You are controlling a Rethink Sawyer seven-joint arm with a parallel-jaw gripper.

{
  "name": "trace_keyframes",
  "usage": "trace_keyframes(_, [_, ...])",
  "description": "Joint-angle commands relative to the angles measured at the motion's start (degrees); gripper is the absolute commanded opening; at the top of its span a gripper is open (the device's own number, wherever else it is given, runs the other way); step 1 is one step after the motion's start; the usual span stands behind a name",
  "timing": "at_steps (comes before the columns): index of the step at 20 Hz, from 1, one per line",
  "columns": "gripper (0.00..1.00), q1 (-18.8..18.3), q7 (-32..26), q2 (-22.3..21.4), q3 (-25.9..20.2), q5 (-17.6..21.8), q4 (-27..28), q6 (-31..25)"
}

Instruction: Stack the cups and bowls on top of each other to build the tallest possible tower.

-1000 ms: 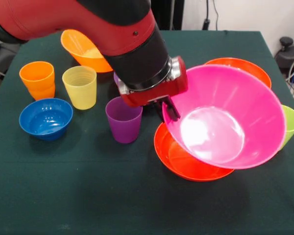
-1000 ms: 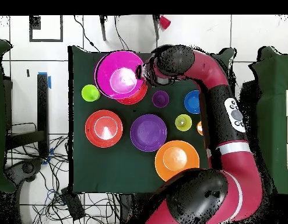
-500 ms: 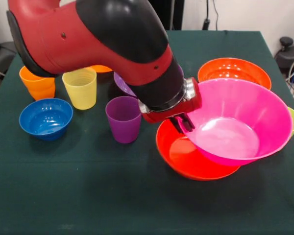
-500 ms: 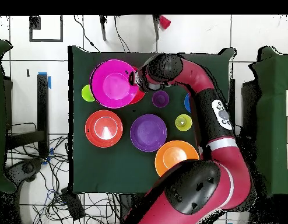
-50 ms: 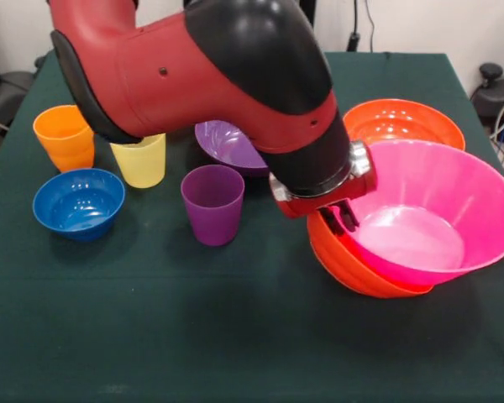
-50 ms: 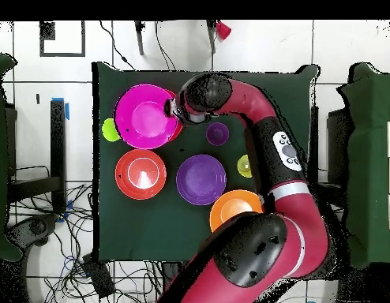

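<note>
No legible writing on bowls

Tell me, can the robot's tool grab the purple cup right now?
Probably not yet: the tool is shut on the pink bowl. The purple cup stands nearby with open space around it.

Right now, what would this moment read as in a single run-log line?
phase: nesting | held: pink bowl, jaws on its rim | gripper | under it: red-orange bowl | loose: purple cup, blue bowl
</note>
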State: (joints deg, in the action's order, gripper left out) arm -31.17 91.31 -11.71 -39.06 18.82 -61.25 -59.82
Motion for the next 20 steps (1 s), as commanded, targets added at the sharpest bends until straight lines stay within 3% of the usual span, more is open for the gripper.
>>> trace_keyframes(1, [0.0,2.69,-16.14,0.57,-1.2,6.39,-0.19,3.74])
trace_keyframes(8, [0.0,3.02,-10.88,-0.95,-1.51,5.21,-4.45,6.17])
trace_keyframes(12, [0.0,2.16,-9.73,-2.76,-1.68,3.18,-5.22,3.2])
trace_keyframes(20, [0.0,-0.61,-14.13,-4.79,-3.64,0.24,-2.96,-5.22])
